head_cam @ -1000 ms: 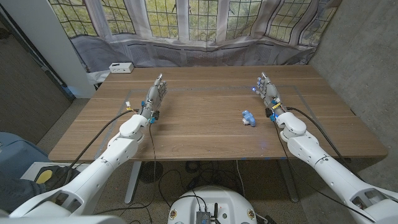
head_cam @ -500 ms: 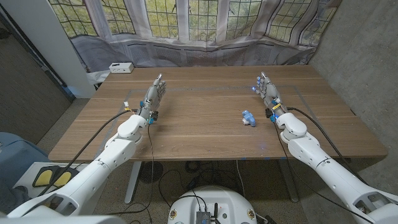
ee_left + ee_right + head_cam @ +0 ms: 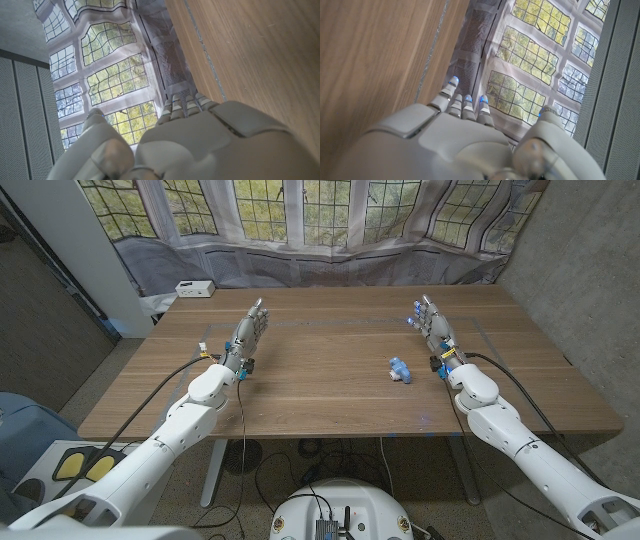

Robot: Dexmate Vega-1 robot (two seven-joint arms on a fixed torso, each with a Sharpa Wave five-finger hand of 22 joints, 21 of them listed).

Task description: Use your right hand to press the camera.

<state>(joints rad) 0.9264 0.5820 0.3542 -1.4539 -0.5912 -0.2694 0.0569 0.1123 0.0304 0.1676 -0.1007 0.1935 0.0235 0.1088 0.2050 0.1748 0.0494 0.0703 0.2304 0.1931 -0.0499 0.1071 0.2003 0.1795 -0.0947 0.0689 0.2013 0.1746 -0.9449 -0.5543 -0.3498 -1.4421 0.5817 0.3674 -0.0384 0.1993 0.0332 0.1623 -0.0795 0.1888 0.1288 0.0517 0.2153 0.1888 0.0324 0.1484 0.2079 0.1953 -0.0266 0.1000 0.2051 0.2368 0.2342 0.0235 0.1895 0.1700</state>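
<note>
Wooden table (image 3: 330,390), light brown, plank grain running side to side, with a thin pale line marking a rectangle on its top.

Camera (image 3: 400,369): small blue and white object lying on the table at about 3 o'clock from the table's middle. It sits just beside the right arm's wrist, at roughly 9 o'clock from it, apart from the fingers. Nothing touches it.

Right robot hand (image 3: 433,327): at about 2 o'clock on the table, fingers straight, spread a little and pointing toward the far edge, blue tips showing. It holds nothing. The right wrist view shows the palm side of the same robot hand (image 3: 465,140) with fingers extended over the wood.

Left robot hand (image 3: 249,332): at about 10 o'clock on the table, fingers straight and pointing toward the far edge, holding nothing. The left wrist view shows its palm side, fingers extended.

White box (image 3: 194,288): small, at the far left corner, about 11 o'clock.

Backdrop: printed cloth (image 3: 320,220) of leaded windows hangs behind the table at 12 o'clock.
</note>
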